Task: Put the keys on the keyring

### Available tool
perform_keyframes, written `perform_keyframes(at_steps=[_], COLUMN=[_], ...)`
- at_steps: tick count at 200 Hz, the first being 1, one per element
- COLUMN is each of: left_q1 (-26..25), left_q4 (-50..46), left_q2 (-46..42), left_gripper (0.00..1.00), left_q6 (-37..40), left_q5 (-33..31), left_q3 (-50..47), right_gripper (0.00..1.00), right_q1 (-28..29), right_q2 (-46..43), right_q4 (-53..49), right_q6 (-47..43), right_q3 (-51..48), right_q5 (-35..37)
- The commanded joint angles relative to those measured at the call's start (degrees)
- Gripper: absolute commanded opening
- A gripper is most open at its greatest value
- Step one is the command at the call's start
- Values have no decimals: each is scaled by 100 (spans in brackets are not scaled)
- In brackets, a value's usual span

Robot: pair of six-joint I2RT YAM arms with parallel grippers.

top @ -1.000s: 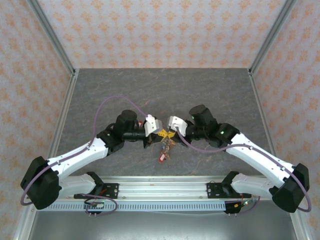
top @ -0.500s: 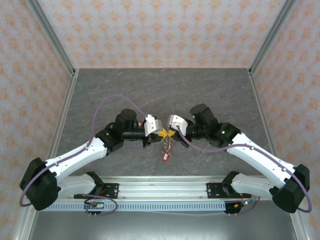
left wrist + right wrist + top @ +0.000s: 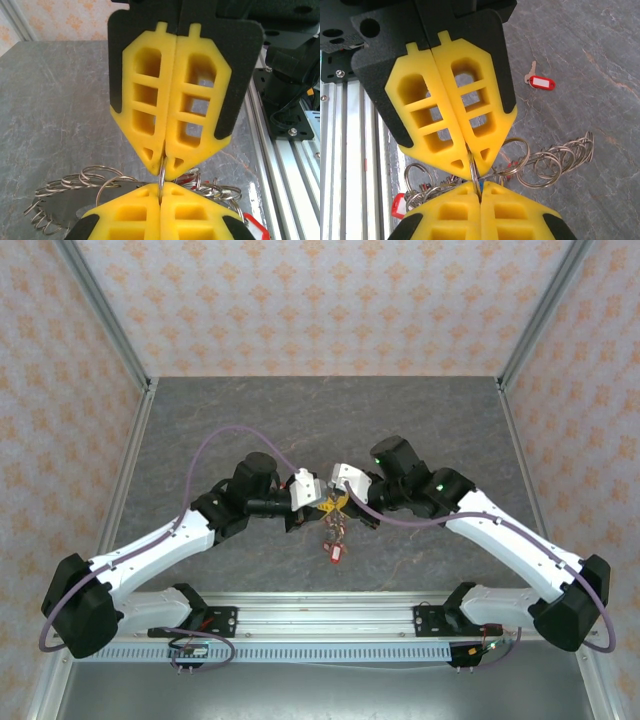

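Yellow latticed fingers [image 3: 192, 150] pinch one thin wire ring [image 3: 161, 175].

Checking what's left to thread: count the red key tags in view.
2 clear: one tag on a key lying alone on the table, another tag at the edge of the bunch nearest the rail. More may be hidden.

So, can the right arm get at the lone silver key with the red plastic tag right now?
Probably not: the right gripper is shut on a thin metal ring that the left gripper also pinches. The key itself lies uncovered.
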Motion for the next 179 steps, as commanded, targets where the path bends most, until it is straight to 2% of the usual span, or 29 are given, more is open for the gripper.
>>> perform_keyframes(at_steps=[1,16,41,67,110,152,179], left_q1=[-38,-30,19,31,40,40,40], left_q4=[3,388,1091,1417,1575,1544,1577], left_q2=[66,-3,-93,-115,-89,-115,-146], left_gripper=[0,0,0,0,0,0,0], left_q6=[-13,-257,-734,-936,-1004,-1002,-1030], left_q5=[-208,-178,-71,38,164,242,244], left_q3=[122,-16,-237,-300,-292,-284,-307], right_gripper=[8,18,21,23,23,22,16], right_q1=[79,71,13,-51,-176,-261,-306], right_q2=[-238,-442,-749,-1085,-1289,-1378,-1279], right_q4=[361,652,1095,1645,2122,2573,2613], right_q6=[28,155,416,818,1152,1291,1344], right_q3=[126,-166,-798,-1249,-1613,-1870,-1883], right_q5=[-76,85,402,243,93,445,232])
